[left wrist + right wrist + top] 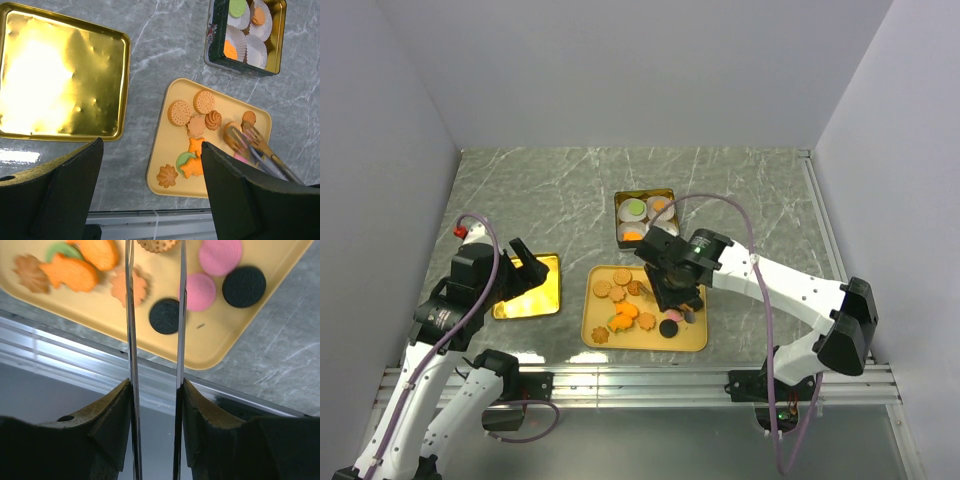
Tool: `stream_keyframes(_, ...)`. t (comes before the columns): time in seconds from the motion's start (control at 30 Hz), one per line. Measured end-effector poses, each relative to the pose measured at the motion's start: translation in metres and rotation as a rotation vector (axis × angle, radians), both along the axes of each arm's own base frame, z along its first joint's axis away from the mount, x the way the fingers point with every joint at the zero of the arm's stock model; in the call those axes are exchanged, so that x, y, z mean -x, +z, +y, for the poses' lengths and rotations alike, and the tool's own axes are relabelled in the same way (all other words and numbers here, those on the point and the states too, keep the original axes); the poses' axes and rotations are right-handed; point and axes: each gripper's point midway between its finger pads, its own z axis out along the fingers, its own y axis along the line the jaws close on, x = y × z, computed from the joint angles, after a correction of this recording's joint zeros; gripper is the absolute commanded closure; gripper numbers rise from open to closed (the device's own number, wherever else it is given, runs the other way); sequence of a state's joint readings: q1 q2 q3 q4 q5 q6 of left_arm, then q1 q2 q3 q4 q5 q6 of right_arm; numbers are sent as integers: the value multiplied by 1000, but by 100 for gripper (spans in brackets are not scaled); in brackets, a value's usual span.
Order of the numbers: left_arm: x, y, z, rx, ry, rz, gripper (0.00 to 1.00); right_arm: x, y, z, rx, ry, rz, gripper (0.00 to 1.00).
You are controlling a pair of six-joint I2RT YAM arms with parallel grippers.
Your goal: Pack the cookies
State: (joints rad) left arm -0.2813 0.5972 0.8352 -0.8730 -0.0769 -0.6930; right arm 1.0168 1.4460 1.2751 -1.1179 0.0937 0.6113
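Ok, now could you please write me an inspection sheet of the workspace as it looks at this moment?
Surface: grey marbled table, metal rail along its near edge.
Job's things: cookies loose on the yellow tray; a few sit in paper cups inside the tin; gold lid lies apart, on the left.
Clutter: nothing seen.
Grippers: left gripper open, near the gold lid; right gripper shut on tongs, over the tray's cookies.
Cables: a purple cable loops along each arm.
Surroundings: plain pale walls on three sides.
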Motion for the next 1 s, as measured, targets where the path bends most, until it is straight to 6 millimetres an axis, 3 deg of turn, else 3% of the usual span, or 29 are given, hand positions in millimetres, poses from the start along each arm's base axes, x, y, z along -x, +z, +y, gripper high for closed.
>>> stream_keyframes(0.27,0,0,0,0,0,0,15,-38,61,38,-93,4,-125,53)
stream_keyframes(0.4,0,0,0,0,0,0,15,-60,82,47,-122,-11,-163,54)
stream_keyframes(0.53,0,-1,0,-1,0,2,15,-94,99,49,-144,-54,-201,54)
stream_keyframes(0.73,0,-1,0,-2,-1,5,15,-137,103,26,-136,-129,-218,54)
stream_keyframes(0.87,-1,-2,0,-2,-1,8,15,-154,101,6,-119,-170,-216,54)
stream_keyframes(1.0,-1,-2,0,-2,-1,8,15,-164,90,-1,-96,-181,-196,55)
